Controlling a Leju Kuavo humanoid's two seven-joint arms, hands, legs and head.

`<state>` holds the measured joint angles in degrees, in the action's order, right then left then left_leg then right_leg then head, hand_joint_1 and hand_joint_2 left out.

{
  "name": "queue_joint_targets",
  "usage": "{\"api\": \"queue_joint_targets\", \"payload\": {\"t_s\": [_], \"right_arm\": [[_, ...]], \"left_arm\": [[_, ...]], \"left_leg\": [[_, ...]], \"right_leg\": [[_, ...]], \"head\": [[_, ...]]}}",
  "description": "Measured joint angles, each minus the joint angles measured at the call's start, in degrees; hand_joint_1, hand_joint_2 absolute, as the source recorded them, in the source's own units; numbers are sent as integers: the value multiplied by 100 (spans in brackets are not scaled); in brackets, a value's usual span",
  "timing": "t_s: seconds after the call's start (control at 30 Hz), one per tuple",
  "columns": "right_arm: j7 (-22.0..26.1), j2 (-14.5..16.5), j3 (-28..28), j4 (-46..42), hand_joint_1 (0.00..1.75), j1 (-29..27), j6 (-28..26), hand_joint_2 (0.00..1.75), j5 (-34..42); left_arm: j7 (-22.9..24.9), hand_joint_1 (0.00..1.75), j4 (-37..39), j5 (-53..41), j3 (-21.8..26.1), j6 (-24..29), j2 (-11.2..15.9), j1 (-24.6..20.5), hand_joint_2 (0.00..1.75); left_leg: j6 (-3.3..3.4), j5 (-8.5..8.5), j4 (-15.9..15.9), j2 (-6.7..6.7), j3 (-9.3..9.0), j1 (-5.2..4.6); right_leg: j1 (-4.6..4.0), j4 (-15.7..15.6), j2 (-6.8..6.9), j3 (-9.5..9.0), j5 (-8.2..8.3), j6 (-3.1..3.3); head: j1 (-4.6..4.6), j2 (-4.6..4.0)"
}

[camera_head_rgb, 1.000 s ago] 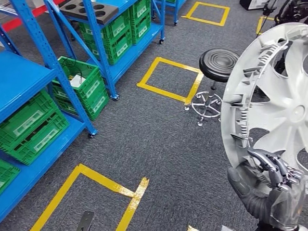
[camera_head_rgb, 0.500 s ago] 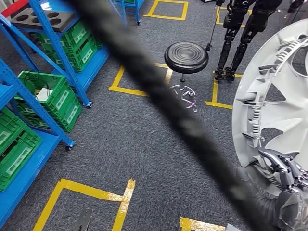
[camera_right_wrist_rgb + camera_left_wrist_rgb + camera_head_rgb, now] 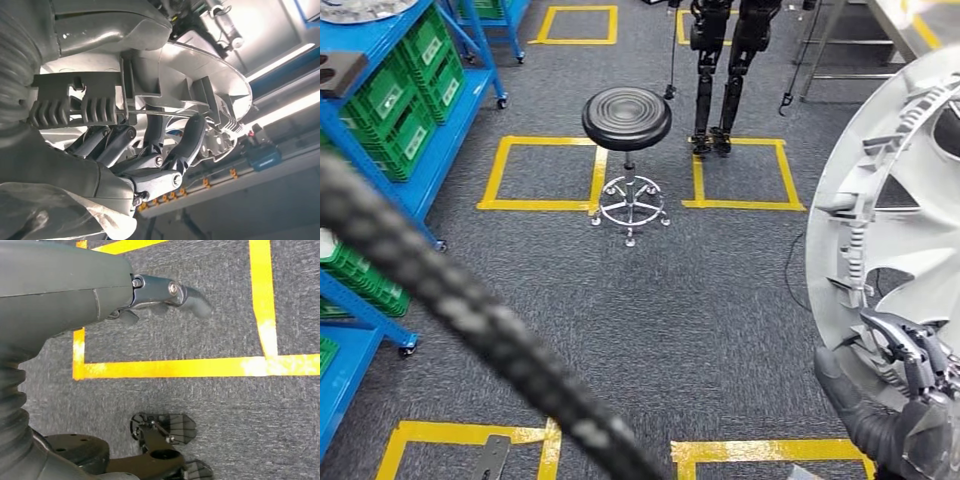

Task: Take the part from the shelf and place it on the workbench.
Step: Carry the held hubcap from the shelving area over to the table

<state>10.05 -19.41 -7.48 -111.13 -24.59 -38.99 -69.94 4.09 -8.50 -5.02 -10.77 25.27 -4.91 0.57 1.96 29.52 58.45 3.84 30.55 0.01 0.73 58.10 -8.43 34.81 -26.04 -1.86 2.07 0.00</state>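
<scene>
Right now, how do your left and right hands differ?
The right hand grips the rim of the silver wheel cover, fingers hooked through it; the left hand holds nothing. The right hand is raised with the cover upright before the body; the left hand hangs over grey carpet and yellow floor tape. Both have dark metal fingers.

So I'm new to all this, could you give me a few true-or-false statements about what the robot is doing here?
1. The right hand grips a silver wheel cover. True.
2. The left hand carries a green crate. False: it holds nothing and hangs over the carpet.
3. A black round stool stands on the carpet ahead. True.
4. The wheel cover lies flat on the floor. False: it is held upright, off the floor.
5. Green crates sit on the blue shelf. True.
</scene>
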Motion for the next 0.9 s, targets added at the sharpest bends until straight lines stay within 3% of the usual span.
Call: {"api": "queue_joint_targets", "payload": {"t_s": [0.03,0.07,0.1,0.17,0.23,0.27,0.33,0.37,0.43,0.47,0.53,0.6,0.67,0.73,0.77,0.8,0.83,0.9], "right_arm": [[-16,-4,12,-6,175,-26,0,175,-14],[-30,-13,21,-14,175,-45,0,175,-23],[-39,-24,26,-19,175,-53,0,175,-28],[-49,-43,29,-25,175,-48,0,175,-37],[-47,-51,29,-25,175,-50,0,175,-46],[-48,-55,29,-25,175,-53,0,175,-48],[-53,-64,32,-25,175,-56,0,175,-47],[-56,-67,34,-25,175,-51,0,175,-46],[-59,-72,40,-32,175,-48,0,175,-47],[-58,-73,44,-35,175,-49,0,175,-47],[-62,-78,52,-40,175,-65,0,175,-47],[-71,-83,57,-52,175,-74,0,175,-44],[-90,-87,58,-62,175,-70,0,175,-42],[-122,-90,57,-64,175,-70,0,175,-45],[-144,-91,57,-64,175,-74,0,175,-49],[-165,-91,57,-64,175,-78,0,175,-57],[-192,-91,57,-64,175,-83,0,175,-71],[-249,-92,58,-65,175,-89,0,175,-127]], "left_arm": [[-19,0,0,12,1,-1,-2,-5,175],[-48,0,0,24,3,-4,-4,-11,175],[-78,0,0,35,4,-11,-10,-15,175],[-119,0,0,63,6,-24,-21,-7,175],[-123,0,0,82,7,-28,-25,9,175],[-123,0,0,85,7,-28,-26,10,175],[-123,0,0,86,7,-29,-33,3,175],[-123,0,0,86,7,-29,-33,0,175],[-125,0,0,86,7,-29,-27,-3,175],[-126,0,0,88,7,-28,-23,-5,175],[-147,0,-1,92,8,-30,-25,-16,175],[-195,0,-2,97,7,-32,-30,-26,175],[-242,0,-2,112,6,-39,-33,-20,175],[-286,0,-2,136,6,-50,-32,2,175],[-309,0,-2,143,7,-58,-31,9,175],[-326,0,-2,149,7,-67,-31,9,175],[-341,0,-2,156,8,-75,-31,6,175],[-357,0,1,180,10,-87,-25,4,175]], "left_leg": [[16,-24,-30,-73,-11,2],[39,-51,-69,-145,-24,11],[59,-75,-107,-225,-34,21],[85,-84,-129,-393,-38,16],[84,-72,-128,-570,-38,13],[74,-62,-126,-655,-42,15],[35,-31,-123,-799,-71,26],[0,-6,-118,-863,-94,15],[-70,46,-100,-972,-138,-17],[-100,63,-98,-1027,-159,-31],[-156,102,-93,-1110,-195,-8],[-201,295,140,-915,-124,30],[-198,671,840,-585,179,43],[-168,904,1535,-466,528,38],[-146,852,1621,-451,598,33],[-116,682,1479,-430,568,25],[-81,432,1147,-371,451,14],[-21,39,426,-80,181,5]], "right_leg": [[6,12,19,38,-1,-31],[0,90,136,100,-53,-56],[-10,280,319,209,-170,-80],[-6,985,694,552,-534,-129],[30,1584,802,835,-740,-183],[52,1592,828,828,-687,-208],[94,983,952,472,-355,-250],[90,566,1106,229,-220,-257],[74,67,1291,-77,-106,-200],[54,7,1300,-113,-124,-151],[49,6,1142,-107,-113,-54],[50,-6,1008,-111,-100,29],[37,-11,864,-114,-95,88],[6,-8,688,-118,-96,115],[-9,-5,593,-123,-97,119],[-19,-2,498,-131,-97,121],[-23,2,405,-144,-98,120],[-21,17,239,-143,-98,106]], "head": [[3,0],[12,0],[26,0],[44,0],[44,0],[46,0],[47,0],[55,0],[56,0],[57,0],[56,0],[47,0],[32,0],[28,0],[29,0],[30,0],[30,0],[32,0]]}}
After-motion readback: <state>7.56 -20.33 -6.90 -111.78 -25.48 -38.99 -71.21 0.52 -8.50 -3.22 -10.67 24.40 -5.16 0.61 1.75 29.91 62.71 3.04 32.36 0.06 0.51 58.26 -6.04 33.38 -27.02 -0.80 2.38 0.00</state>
